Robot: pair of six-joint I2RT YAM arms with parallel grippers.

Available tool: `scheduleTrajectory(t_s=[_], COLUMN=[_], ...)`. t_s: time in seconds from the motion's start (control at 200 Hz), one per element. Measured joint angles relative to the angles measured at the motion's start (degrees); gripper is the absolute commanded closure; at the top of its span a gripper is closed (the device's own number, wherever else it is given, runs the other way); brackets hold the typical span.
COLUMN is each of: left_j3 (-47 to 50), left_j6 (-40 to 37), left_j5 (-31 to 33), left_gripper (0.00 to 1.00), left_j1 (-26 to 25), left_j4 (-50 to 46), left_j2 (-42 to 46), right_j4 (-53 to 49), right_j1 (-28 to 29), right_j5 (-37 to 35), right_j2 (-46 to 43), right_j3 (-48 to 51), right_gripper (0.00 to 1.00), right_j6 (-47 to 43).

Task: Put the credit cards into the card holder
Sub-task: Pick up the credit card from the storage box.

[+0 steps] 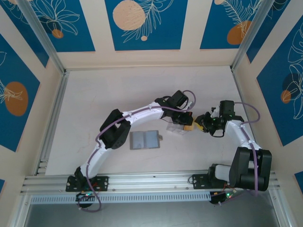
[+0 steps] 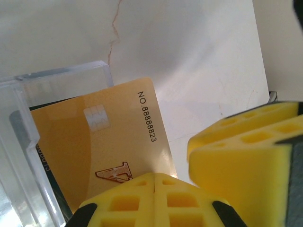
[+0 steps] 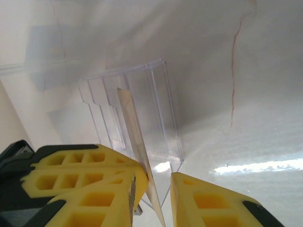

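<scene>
Right wrist: card (image 3: 136, 142) inside tool (image 3: 157, 182)

The card holder (image 1: 145, 140) lies flat on the table (image 1: 94, 104), opened like a book, with its pale bluish-grey inside facing up and its two panels side by side. Near it, to the right, an orange card (image 2: 109, 142) is held in the left gripper above a clear box (image 2: 66, 73) (a silvery chip and the print NO.8888823 show on its face). It leans slightly.
</scene>
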State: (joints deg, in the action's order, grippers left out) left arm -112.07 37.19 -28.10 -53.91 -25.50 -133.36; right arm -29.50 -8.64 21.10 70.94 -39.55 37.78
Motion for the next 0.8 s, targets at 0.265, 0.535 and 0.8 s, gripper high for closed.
scheduleTrajectory(t_s=[0.265,0.535,0.8], left_j3=[0.0,0.0,0.0], left_j6=[0.0,0.0,0.5], left_j5=[0.0,0.0,-0.2], left_gripper=[1.00,1.00,1.00], left_j1=[0.0,0.0,0.1], left_j4=[0.2,0.2,0.7], left_j2=[0.0,0.0,0.0], right_j4=[3.5,5.9,6.3], right_j1=[0.0,-0.1,-0.1], right_j5=[2.8,4.4,4.9], right_j2=[-2.5,-2.5,-3.1], right_j3=[4.1,5.6,5.6], right_gripper=[0.74,0.82,0.99], right_j6=[1.3,2.1,2.4])
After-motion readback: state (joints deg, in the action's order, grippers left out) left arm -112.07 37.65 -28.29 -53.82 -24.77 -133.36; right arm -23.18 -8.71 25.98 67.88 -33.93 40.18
